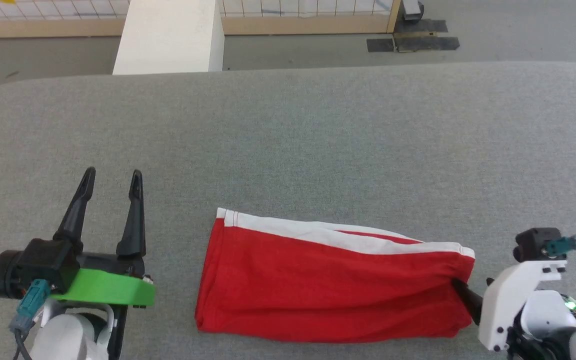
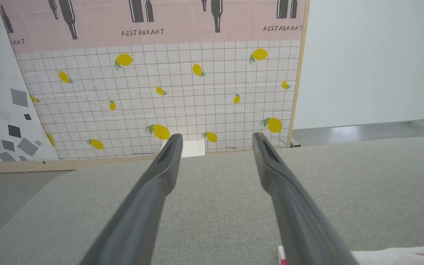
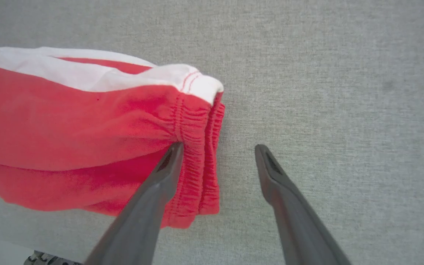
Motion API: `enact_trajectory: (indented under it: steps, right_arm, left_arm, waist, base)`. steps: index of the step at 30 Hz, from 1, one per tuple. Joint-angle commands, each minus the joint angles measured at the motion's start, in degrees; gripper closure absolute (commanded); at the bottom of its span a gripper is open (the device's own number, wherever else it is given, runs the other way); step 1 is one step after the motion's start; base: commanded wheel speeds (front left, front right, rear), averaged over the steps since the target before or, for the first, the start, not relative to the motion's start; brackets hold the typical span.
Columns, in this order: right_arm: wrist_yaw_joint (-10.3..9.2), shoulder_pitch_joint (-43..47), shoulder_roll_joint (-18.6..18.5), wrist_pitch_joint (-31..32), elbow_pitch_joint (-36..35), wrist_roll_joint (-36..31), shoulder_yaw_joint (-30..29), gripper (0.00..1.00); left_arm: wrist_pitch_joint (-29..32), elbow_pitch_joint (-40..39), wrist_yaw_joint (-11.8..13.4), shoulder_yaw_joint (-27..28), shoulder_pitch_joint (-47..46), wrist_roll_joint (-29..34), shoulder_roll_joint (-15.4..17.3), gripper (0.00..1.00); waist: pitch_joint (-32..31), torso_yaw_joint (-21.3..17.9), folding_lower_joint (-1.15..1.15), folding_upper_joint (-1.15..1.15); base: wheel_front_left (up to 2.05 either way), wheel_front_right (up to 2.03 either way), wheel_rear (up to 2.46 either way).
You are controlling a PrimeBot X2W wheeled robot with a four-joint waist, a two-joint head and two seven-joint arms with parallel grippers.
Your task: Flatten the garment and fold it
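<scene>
Lying flat, the garment (image 1: 333, 280), waistband edge between spread right jaws.

Garment (image 1: 328, 290) on table (image 1: 318, 140), between left gripper (image 1: 113, 174) and right gripper (image 3: 218, 146)

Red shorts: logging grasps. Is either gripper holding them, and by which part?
Nothing is held. The right gripper is open, one finger at the waistband of the shorts, the other over the table. The left gripper is open, clear of them.
</scene>
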Motion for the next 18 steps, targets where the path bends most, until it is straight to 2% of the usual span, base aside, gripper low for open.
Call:
enact_trajectory:
  steps: [1,9,10,11,12,18]
  right_arm:
    - [-0.09,-1.8,0.1,-1.0,1.6,-0.1,0.6,0.00]
    - [-0.09,-4.9,0.1,-1.5,11.0,-2.2,4.3,0.00]
    - [-0.09,-5.1,0.1,-1.3,11.7,-2.1,4.4,0.60]
    - [-0.09,-5.4,0.1,-1.5,12.2,-2.0,4.4,0.85]
    - [-0.09,-5.6,0.1,-1.7,12.6,-2.1,4.3,1.00]
    - [-0.09,-8.0,-2.0,-1.6,13.7,-1.8,3.2,1.00]
  left_arm:
    - [-0.3,-0.9,-0.7,0.9,-0.6,1.3,-1.2,0.00]
    - [-0.3,-0.9,-4.7,5.1,0.7,4.5,-6.3,0.00]
    - [-0.3,-0.7,-5.1,5.5,0.7,4.7,-6.8,0.00]
    - [-0.3,-0.5,-5.6,6.0,0.8,5.0,-7.4,0.00]
    - [-0.3,-0.4,-6.0,6.4,0.8,5.2,-7.9,0.00]
    - [-0.3,0.2,-7.8,8.8,1.2,6.4,-10.2,0.00]
  waist:
    - [0.7,0.3,0.00,0.00]
    - [1.7,1.4,0.00,0.00]
    - [1.7,1.5,0.00,0.00]
    - [1.7,1.6,0.00,0.00]
    - [1.7,1.6,0.00,0.00]
    - [1.6,1.6,0.00,0.00]
  base:
    - [0.00,0.00,0.00]
    - [0.00,0.00,0.00]
    - [0.00,0.00,0.00]
    - [0.00,0.00,0.00]
    - [0.00,0.00,0.00]
    - [0.00,0.00,0.00]
